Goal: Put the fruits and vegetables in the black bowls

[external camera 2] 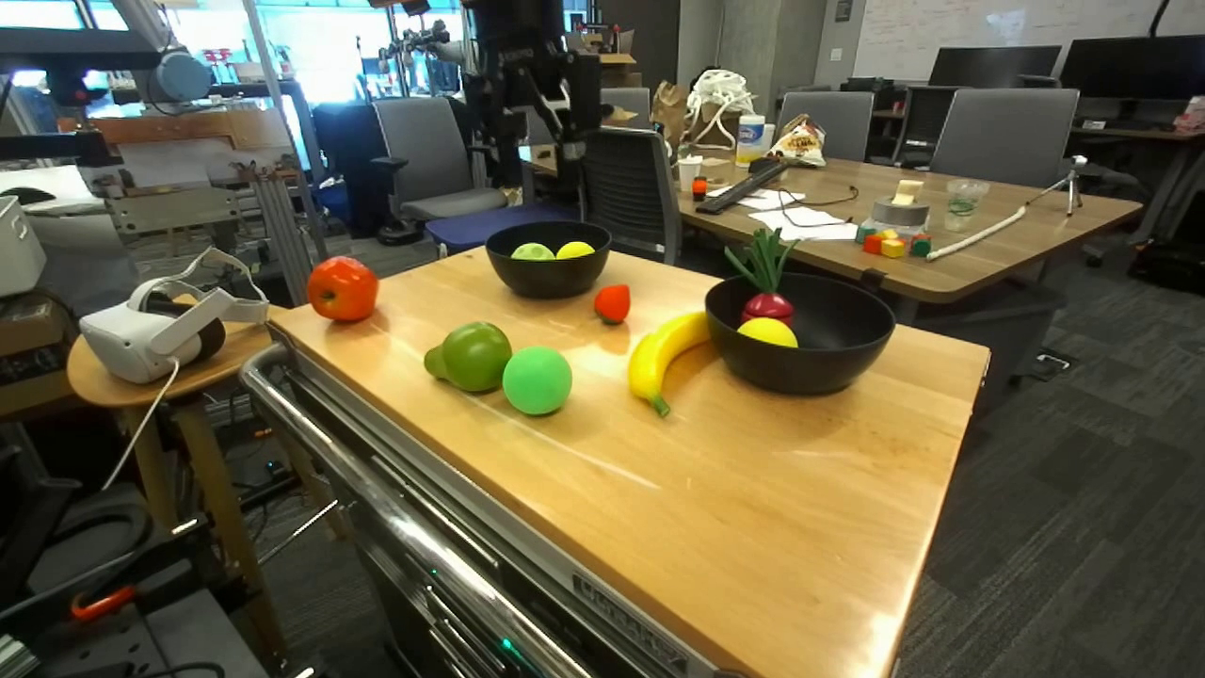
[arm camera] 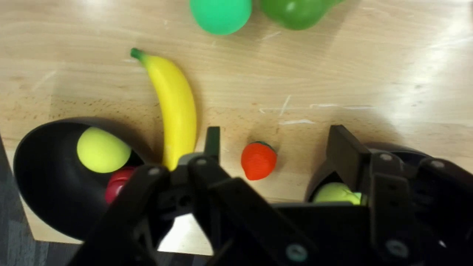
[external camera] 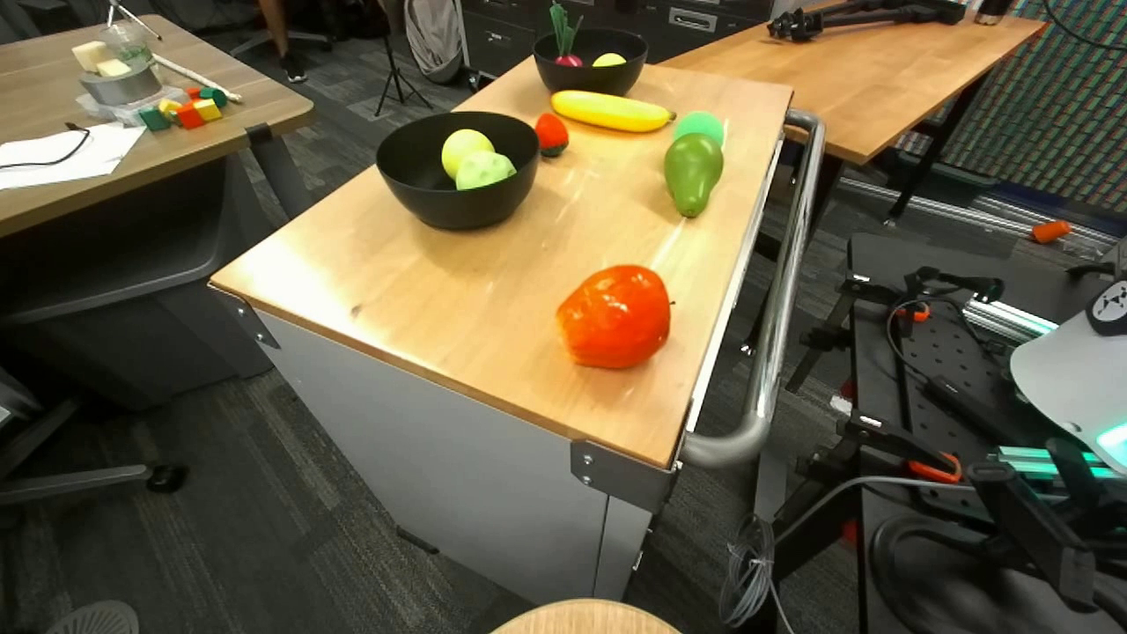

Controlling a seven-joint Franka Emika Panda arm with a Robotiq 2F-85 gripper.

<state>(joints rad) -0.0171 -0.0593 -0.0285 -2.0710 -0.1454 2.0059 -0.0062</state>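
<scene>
My gripper (external camera 2: 543, 155) is open and empty, high above the tabletop; in the wrist view its fingers (arm camera: 276, 143) frame a red strawberry (arm camera: 258, 161) lying below. A black bowl (external camera: 418, 189) holds a yellow and a pale green fruit. Another black bowl (external camera 2: 810, 367) holds a red vegetable with green leaves (external camera 2: 767, 306) and a yellow fruit (external camera 2: 767, 331). A banana (arm camera: 177, 107) lies beside that bowl. A green pear-shaped fruit (external camera 2: 473, 358) and a green ball (external camera 2: 537, 380) sit together near the handle side. A red-orange fruit (external camera: 616, 317) stands near a corner, outside the wrist view.
The wooden cart top (external camera: 493, 291) has a metal handle rail (external camera: 784, 291) along one long side. A stool with a white headset (external camera 2: 169, 320) stands by one end. A desk (external camera 2: 1017, 235) with blocks and papers stands beyond the bowls.
</scene>
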